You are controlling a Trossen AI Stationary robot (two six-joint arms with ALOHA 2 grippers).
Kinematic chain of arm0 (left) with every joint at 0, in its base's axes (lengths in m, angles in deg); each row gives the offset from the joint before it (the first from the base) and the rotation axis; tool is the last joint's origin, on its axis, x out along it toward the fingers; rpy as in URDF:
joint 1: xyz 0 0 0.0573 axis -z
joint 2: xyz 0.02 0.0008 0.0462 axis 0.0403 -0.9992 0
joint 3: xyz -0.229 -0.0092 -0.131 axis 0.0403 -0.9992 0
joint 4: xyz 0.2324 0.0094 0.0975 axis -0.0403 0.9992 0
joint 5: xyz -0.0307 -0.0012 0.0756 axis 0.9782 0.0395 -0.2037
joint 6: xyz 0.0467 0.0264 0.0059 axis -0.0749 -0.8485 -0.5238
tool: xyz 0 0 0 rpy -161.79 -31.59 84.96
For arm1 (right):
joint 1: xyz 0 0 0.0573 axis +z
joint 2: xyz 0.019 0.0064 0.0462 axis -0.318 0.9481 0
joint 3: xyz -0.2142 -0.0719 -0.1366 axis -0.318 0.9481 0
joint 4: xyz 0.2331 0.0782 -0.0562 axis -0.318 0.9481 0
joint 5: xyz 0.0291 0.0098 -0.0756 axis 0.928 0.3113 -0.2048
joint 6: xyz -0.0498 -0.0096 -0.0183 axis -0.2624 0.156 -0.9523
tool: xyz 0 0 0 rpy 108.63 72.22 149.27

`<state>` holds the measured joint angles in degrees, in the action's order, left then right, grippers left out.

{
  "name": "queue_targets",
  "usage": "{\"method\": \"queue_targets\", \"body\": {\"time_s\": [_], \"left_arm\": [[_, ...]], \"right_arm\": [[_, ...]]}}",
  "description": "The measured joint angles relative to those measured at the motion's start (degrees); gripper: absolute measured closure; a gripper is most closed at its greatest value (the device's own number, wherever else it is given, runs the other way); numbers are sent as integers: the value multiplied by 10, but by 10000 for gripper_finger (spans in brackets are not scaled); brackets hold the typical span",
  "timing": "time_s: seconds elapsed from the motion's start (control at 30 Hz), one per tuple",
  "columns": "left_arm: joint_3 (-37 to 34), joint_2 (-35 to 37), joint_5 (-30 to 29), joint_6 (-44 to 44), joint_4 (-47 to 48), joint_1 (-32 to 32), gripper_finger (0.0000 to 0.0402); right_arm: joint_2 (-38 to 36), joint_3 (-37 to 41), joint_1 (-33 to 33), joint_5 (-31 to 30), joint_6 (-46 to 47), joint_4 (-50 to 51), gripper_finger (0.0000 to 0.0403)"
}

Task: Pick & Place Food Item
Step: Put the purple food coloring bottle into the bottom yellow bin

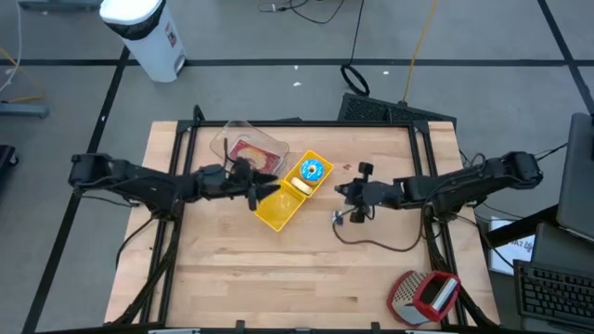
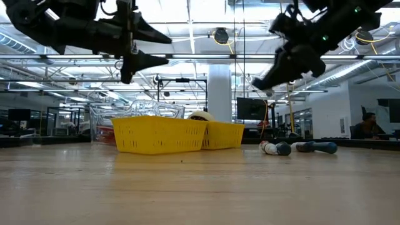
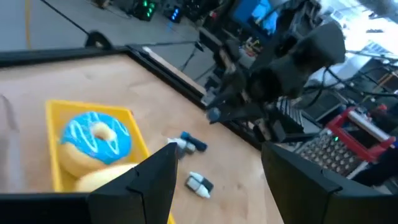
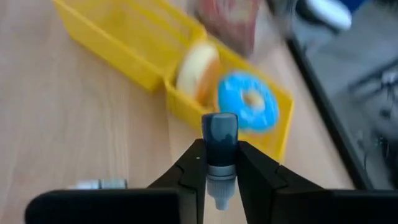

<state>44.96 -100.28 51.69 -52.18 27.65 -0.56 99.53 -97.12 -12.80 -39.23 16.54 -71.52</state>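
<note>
A yellow two-part tray (image 1: 278,215) lies mid-table. Its far part holds a blue-iced donut (image 1: 314,170) and a pale bun (image 4: 198,71). My left gripper (image 1: 266,190) hovers open above the tray's left side, level, with nothing between its fingers (image 3: 155,177). My right gripper (image 1: 345,193) hangs right of the tray, high above the table (image 2: 259,81), shut on a small white piece with a dark blue cap (image 4: 219,140). Two similar small pieces (image 3: 186,144) (image 3: 200,183) lie flat on the wood below it. My right gripper pinches the small piece's white body (image 4: 219,175) between its two fingers. The piece lies along the fingers, with its dark cap (image 4: 219,130) sticking out past the fingertips. The fingers slant down from the table's right side. The piece is lifted clear of the table.
A clear box with a red item (image 1: 249,148) stands just beyond the tray, at the far left. A dark cable (image 1: 371,241) curls on the wood near the right arm. A red and silver grater (image 1: 424,295) lies at the near right corner.
</note>
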Motion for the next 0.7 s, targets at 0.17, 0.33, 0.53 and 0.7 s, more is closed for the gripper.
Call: {"method": "queue_targets", "body": {"time_s": [0.17,0.33,0.53,0.7], "left_arm": [[61,-103,1,11,-27,24,167],[158,-199,40,6,-16,31,167],[241,-265,44,-3,44,25,167],[279,-288,42,-3,60,22,167]], "right_arm": [[35,-1,25,-29,-82,-112,348],[79,-17,45,-69,-146,-164,347],[119,-59,69,-133,-189,-162,347],[135,-74,72,-133,-200,-163,347]]}}
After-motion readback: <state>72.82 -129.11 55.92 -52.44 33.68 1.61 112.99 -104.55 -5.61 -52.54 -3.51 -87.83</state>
